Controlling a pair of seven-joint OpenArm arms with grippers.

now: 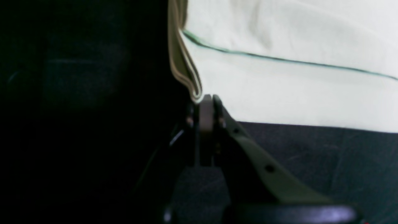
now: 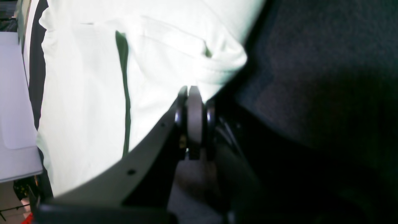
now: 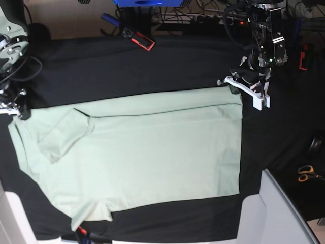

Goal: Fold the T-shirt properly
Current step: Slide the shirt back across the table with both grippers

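The pale mint-green T-shirt (image 3: 152,157) lies spread flat on the black table (image 3: 152,66), with a narrow strip folded over along its far edge. My left gripper (image 3: 235,89) is at the shirt's far right corner. In the left wrist view it (image 1: 206,99) is shut on the layered edge of the shirt (image 1: 295,87). My right gripper (image 3: 19,113) is at the shirt's far left corner, by a sleeve. In the right wrist view it (image 2: 194,90) is shut on a bunched edge of the shirt (image 2: 87,93).
Orange-handled scissors (image 3: 306,173) lie at the right edge. A red and black tool (image 3: 138,38) lies at the back. A grey-white panel (image 3: 279,213) stands at the front right corner. Cables and a blue object (image 3: 147,2) are behind the table.
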